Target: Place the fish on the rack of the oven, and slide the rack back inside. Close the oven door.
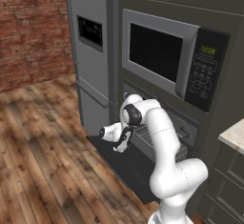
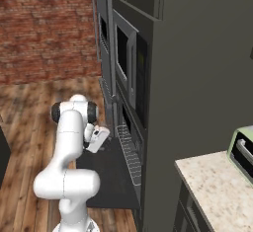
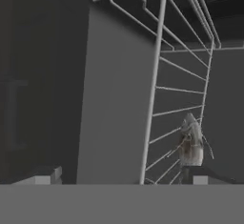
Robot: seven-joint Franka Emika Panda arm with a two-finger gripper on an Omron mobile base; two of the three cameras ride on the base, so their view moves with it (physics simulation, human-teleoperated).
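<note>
The oven [image 1: 190, 127] stands open under the microwave. Its dark oven door [image 1: 128, 166] lies flat, hinged down over the floor. The silver wire rack [image 1: 164, 144] sits in the oven's opening; in the hand view the rack [image 3: 157, 75] runs up the frame. A small pale grey-brown fish [image 3: 190, 144] lies on the rack's wires, close beside my right fingertip [image 3: 209, 176] and free of it. My gripper [image 3: 126, 178] is open with nothing between its fingers. It hovers in front of the rack, near its far end, above the door [image 2: 106, 176], seen from the left as the gripper [image 1: 123, 145].
A silver-framed microwave [image 1: 162, 56] sits above the oven, and a grey fridge [image 1: 90, 51] stands to its left. A stone counter [image 2: 217, 191] with a pale green toaster oven [image 2: 242, 149] is at the right. Wooden floor [image 1: 43, 161] spreads to the left.
</note>
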